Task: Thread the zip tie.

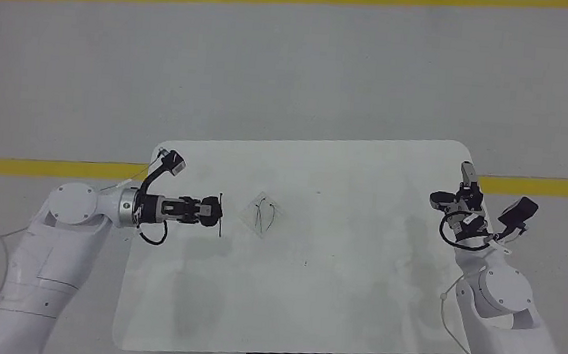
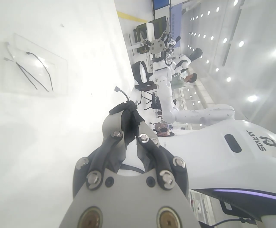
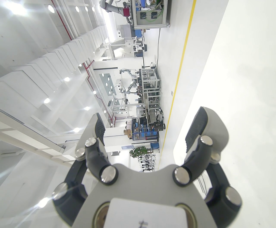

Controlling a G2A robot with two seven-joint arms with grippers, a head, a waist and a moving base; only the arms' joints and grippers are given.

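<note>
One zip tie [image 2: 122, 92] is pinched in the left hand [image 2: 129, 108], whose fingers [image 2: 111, 124] are closed tight on its strap, the head end poking out free, at about nine o'clock on the worktop [image 1: 356, 283]. Just toward three o'clock from it, near the centre, lies a clear tray [image 2: 58, 73] with three spare zip ties [image 2: 41, 64]. At the three o'clock edge the right hand [image 3: 151, 125] is spread wide, holding nothing. By my reading the tie is picked up but not yet looped; next the right hand must take the tail and feed it into the head.
</note>
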